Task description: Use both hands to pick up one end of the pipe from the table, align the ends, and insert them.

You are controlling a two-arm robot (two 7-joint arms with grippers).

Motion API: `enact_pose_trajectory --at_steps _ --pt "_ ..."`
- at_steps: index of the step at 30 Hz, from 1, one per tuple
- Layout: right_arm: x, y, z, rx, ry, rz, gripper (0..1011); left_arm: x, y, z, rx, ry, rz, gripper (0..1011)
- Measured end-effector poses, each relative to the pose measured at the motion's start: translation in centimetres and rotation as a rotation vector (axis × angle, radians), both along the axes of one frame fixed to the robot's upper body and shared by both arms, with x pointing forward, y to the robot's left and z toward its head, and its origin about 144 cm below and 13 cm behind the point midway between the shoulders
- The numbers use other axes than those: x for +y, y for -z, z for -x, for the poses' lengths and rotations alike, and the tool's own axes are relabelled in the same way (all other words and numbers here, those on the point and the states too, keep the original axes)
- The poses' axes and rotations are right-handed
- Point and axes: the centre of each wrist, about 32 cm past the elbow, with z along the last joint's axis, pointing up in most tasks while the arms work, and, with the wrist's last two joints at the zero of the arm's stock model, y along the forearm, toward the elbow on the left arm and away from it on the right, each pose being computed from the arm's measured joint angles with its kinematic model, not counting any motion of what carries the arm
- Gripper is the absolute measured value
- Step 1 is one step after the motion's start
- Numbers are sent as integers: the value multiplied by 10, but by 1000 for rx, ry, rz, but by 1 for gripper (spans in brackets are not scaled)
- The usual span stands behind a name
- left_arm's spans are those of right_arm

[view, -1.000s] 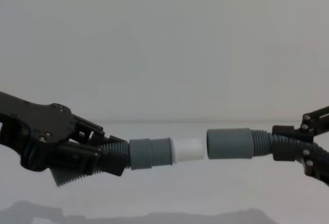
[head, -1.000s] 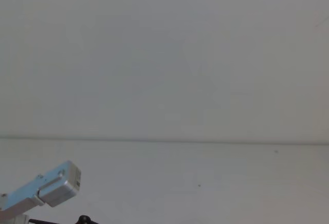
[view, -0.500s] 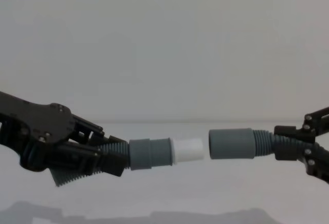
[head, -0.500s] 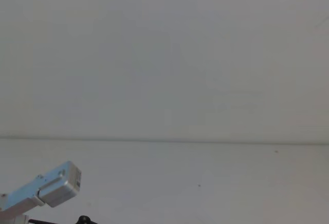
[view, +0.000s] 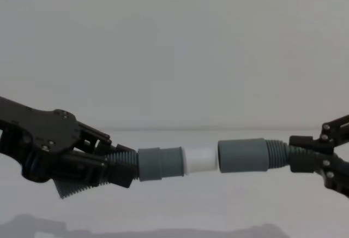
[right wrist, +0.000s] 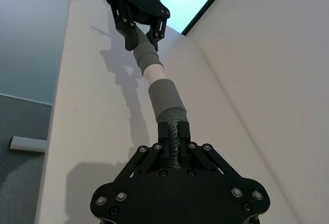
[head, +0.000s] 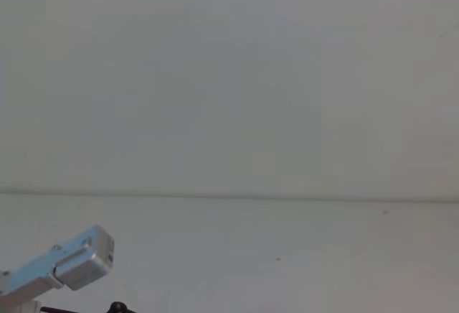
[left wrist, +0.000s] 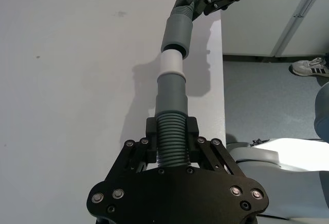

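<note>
We see the dark grey ribbed flexible plastic pipe (view: 87,180) held off the plain white table (view: 180,210) at both ends, in the chest view. Our left black parallel-finger gripper (view: 117,168) comes in from the left, fingers clamped narrowly on the ribbed hose just behind the smooth dark grey cylindrical cuff with the white tip (view: 161,163). The hose sits between the two fingers (left wrist: 149,136), which press its ribs from either side in the left wrist view.

Our right black gripper (view: 308,159) enters from the right edge, fingers closed on the ribs just behind the plain smooth grey cuff (view: 243,155). In the right wrist view the hose runs between that gripper's fingers (right wrist: 186,131) too.

The narrow white tip (view: 200,159) points at the plain cuff's mouth; the two look to be touching, roughly in line, the plain cuff a touch higher. We cannot tell whether the tip has entered.

A loose ribbed stretch hangs below our left gripper. In the left wrist view, a sneaker (left wrist: 308,68) rests on the grey floor (left wrist: 267,100) beyond the table edge. Nothing lies between the two cuffs.
</note>
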Motion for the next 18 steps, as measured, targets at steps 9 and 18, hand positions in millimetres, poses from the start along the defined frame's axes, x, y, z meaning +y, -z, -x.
enact_pose_trajectory --at_steps 9,18 --pt "2 -3 0 1 -6 -12 86 -1 0 1 0 3 -2 293" --pt "4 -6 0 0 -9 -23 75 -2 0 1 0 4 -1 293"
